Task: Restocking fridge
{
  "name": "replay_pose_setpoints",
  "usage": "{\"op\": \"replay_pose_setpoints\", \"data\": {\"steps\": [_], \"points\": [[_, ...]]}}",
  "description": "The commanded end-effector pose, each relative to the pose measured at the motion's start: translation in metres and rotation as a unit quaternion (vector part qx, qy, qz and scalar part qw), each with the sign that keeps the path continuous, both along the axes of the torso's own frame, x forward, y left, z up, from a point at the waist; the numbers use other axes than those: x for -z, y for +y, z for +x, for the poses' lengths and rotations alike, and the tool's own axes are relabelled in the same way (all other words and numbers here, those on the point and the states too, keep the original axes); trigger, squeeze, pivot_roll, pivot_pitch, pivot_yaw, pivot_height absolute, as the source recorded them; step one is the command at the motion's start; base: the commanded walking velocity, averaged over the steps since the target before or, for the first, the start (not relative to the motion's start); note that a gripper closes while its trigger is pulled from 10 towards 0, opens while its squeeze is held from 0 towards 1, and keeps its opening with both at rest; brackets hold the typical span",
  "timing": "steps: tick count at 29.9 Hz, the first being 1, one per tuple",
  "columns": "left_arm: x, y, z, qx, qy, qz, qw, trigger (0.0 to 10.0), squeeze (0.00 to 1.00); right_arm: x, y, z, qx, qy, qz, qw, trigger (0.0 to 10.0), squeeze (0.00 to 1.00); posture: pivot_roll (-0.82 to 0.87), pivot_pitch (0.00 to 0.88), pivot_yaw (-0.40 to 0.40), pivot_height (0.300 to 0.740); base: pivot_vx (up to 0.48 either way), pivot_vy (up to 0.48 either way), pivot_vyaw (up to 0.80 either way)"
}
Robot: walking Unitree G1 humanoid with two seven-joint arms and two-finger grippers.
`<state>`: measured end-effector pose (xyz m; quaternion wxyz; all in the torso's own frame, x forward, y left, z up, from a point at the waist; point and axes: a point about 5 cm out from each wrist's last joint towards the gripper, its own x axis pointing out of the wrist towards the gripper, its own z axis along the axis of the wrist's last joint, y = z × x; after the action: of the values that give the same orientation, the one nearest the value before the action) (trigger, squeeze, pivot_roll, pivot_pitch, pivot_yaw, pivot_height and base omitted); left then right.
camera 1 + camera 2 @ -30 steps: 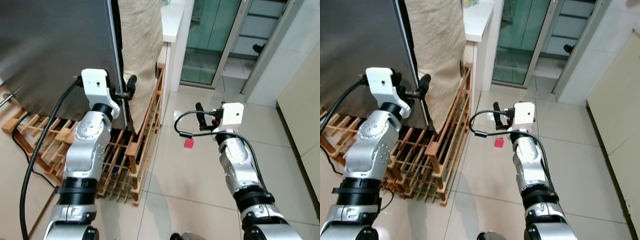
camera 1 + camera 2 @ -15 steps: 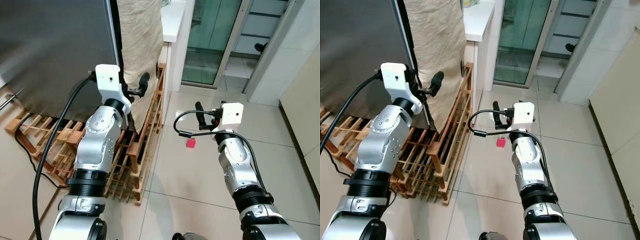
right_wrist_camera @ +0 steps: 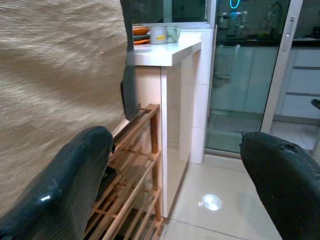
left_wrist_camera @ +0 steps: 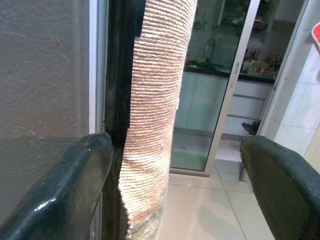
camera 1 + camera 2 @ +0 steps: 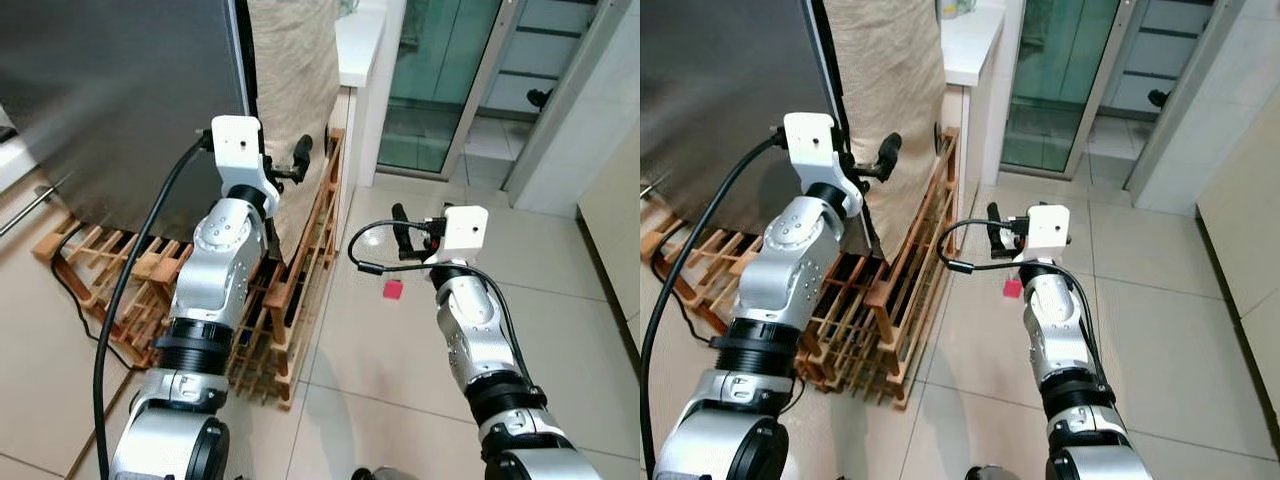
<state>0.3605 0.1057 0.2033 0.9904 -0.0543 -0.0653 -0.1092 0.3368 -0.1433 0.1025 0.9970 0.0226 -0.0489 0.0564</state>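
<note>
L claw (image 4: 170, 190): raised at the vertical edge of the grey stainless-steel fridge door (image 5: 120, 90), fingers spread wide. In the wrist view one finger (image 4: 60, 185) sits against the door's black edge seal (image 4: 120, 90); the other finger (image 4: 285, 185) is well apart, over open floor. Between the two fingers hangs the beige woven cloth (image 4: 155, 115), draped just beside the seal. No item held.

R claw (image 3: 170, 185): held lower, out over the light tiled floor (image 5: 400, 360), fingers wide apart, holding nothing. Ahead of it: the beige cloth and a slatted wooden rack (image 3: 140, 165), w/ a white desk (image 3: 170, 50) beyond carrying a cup and orange dishes. To the R claw's far side: glass sliding door (image 3: 240, 75).

Wooden rack (image 5: 290, 290) lies on the floor below the L claw, at the fridge base. A small red tag (image 5: 392, 290) shows just below the R claw, near its black cable (image 5: 365, 250). Thick black cable (image 5: 120, 300) runs along the L arm.

Fridge door: directly at the L claw, touching one finger's side; whether door is ajar cannot be told.
</note>
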Motion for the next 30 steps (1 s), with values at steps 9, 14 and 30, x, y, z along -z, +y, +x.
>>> {"op": "replay_pose_setpoints", "data": {"steps": [9,14,30], "points": [[0.008,0.014,0.016,-0.078,0.056,-0.067,0.993,10.0,0.0,0.0,-0.003,-0.003,0.006,-0.004,-0.003,1.0,10.0,0.0,-0.11,0.0,0.03,0.74,0.0,0.0,0.0],[0.006,0.009,0.017,-0.065,0.046,-0.057,0.995,10.0,0.0,0.001,-0.003,-0.004,0.005,-0.004,-0.003,1.0,10.0,0.0,-0.11,0.0,0.029,0.74,0.0,0.0,0.0],[-0.02,-0.018,0.013,0.015,-0.018,-0.05,0.998,10.0,0.0,0.002,-0.003,-0.006,0.007,-0.004,-0.004,1.0,10.0,0.0,-0.13,0.0,0.039,0.74,0.0,0.0,0.0]]}}
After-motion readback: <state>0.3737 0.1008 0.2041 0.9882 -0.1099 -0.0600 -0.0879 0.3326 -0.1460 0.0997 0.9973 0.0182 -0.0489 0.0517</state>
